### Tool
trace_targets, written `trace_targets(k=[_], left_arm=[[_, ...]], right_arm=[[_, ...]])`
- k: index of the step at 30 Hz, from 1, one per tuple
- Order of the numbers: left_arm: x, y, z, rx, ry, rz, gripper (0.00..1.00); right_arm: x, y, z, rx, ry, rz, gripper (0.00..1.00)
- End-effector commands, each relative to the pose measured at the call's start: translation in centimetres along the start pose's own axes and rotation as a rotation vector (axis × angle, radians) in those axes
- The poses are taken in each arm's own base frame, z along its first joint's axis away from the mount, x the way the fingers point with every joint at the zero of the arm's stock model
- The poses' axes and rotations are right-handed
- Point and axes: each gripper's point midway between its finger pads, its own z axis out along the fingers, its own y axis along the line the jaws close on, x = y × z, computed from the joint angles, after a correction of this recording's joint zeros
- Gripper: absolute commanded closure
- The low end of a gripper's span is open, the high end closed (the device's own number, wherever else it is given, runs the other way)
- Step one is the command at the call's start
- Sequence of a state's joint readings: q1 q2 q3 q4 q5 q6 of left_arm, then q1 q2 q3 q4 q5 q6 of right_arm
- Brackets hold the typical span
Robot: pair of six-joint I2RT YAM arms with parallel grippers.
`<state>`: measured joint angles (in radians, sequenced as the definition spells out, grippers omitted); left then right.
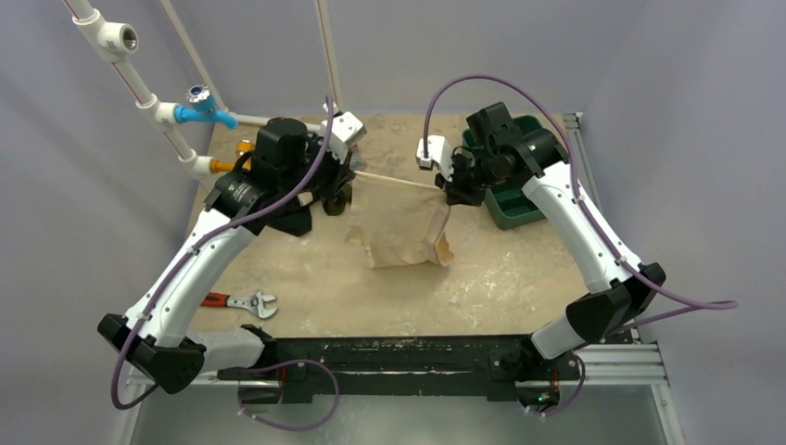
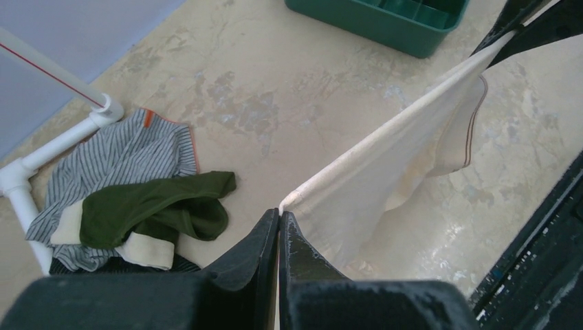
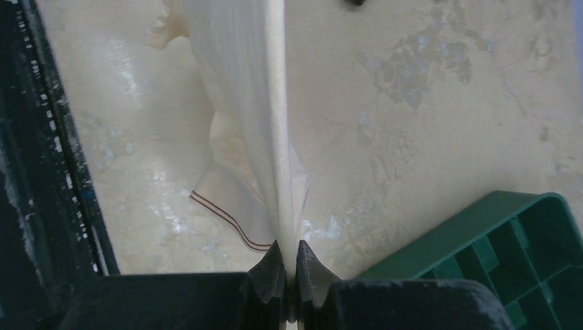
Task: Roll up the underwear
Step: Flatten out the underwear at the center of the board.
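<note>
Seen from above, the underwear (image 1: 405, 229) hangs between both arms over the middle of the tabletop (image 1: 500, 278), its top band pulled into a taut line. The left end effector (image 2: 280, 218) is clamped on one end of that band and the right end effector (image 3: 289, 260) on the other. Each wrist view shows fingers pressed together with pale cloth pinched between them. The left wrist view shows the grey striped garment (image 2: 117, 155) and the olive-green garment (image 2: 158, 206), heaped together beside a white pipe (image 2: 62, 141). The right wrist view shows the green tray (image 3: 440, 237) close beside its fingers. Only the top view shows the wrench (image 1: 243, 301), lying near the left arm.
</note>
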<state>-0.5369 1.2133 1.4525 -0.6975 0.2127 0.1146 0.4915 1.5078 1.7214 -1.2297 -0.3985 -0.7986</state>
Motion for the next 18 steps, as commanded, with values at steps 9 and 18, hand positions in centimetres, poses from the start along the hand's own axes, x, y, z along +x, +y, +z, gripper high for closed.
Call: trace_targets(k=[9,18], left_arm=[[-12.4,7.9,0.3,-0.284,-0.218,0.079,1.00],[-4.4,2.9,2.7,-0.065,-0.090,0.122,1.00]], right_arm=[[-6.1,-15.3,-8.2,0.569,-0.065,0.006,1.00],[-1.6,-10.3,-3.5,0.483,-0.077,-0.102,0.97]])
